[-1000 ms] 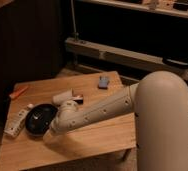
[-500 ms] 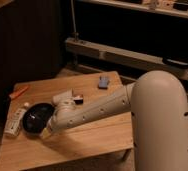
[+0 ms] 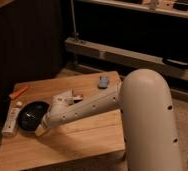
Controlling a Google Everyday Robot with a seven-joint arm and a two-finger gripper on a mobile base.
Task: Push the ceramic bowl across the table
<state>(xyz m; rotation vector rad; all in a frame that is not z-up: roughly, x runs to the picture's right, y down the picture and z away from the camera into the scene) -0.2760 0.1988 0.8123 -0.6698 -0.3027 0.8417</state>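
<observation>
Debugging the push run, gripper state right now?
Gripper: low over the table, at the right edge of the ceramic bowl; holding nothing that shows.

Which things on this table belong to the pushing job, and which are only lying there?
Belonging to the job:
- round glossy black ceramic bowl
- low light-brown wooden table
- gripper, beside the bowl

Only lying there:
- orange marker
- small grey-blue object
- white tipped-over cup
- long white object

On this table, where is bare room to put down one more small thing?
On the table, the near strip in front of the arm is bare, as is the patch between the grey object and the arm. The left end is crowded: ceramic bowl, gripper, white object, orange object.
</observation>
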